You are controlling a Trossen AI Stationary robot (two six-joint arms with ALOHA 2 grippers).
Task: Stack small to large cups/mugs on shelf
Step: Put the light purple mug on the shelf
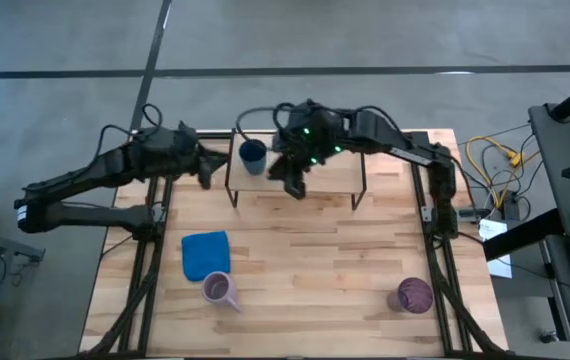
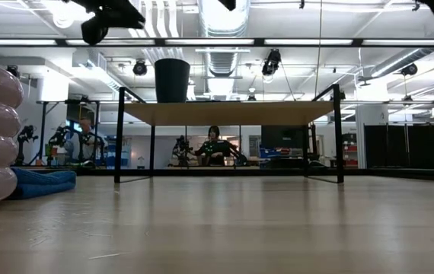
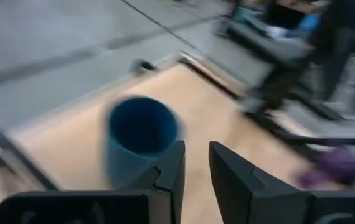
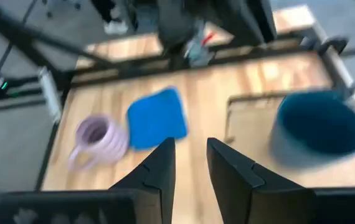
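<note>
While both arms reach in over the far half of the surface (image 1: 305, 240), the small dark blue cup (image 1: 252, 155) stands upright on the shelf (image 1: 335, 176), at the shelf's left end near its far edge. In the low view the cup rises alone from the left part of the board, and the span of board to its right lies bare up to the right-hand legs.

At the shelf's left edge hangs the left tool (image 1: 208, 166), just beside the cup and apart from it; its wrist view shows the two fingers (image 3: 171, 171) close together with a slim gap, gripping nothing, the cup just beyond them. Over the middle of the shelf hovers the right tool (image 1: 293, 180), to the right of the cup; its fingers (image 4: 159, 165) likewise stand slightly parted and empty.

A pale lavender ribbed mug (image 1: 220, 289) lies near the front edge, left of centre, touching or just beside the near edge of a flat blue cloth (image 1: 205, 253). Well apart, near the front right corner, stands the dark purple tumbler (image 1: 414, 295). Between mug and tumbler the wood lies open.
</note>
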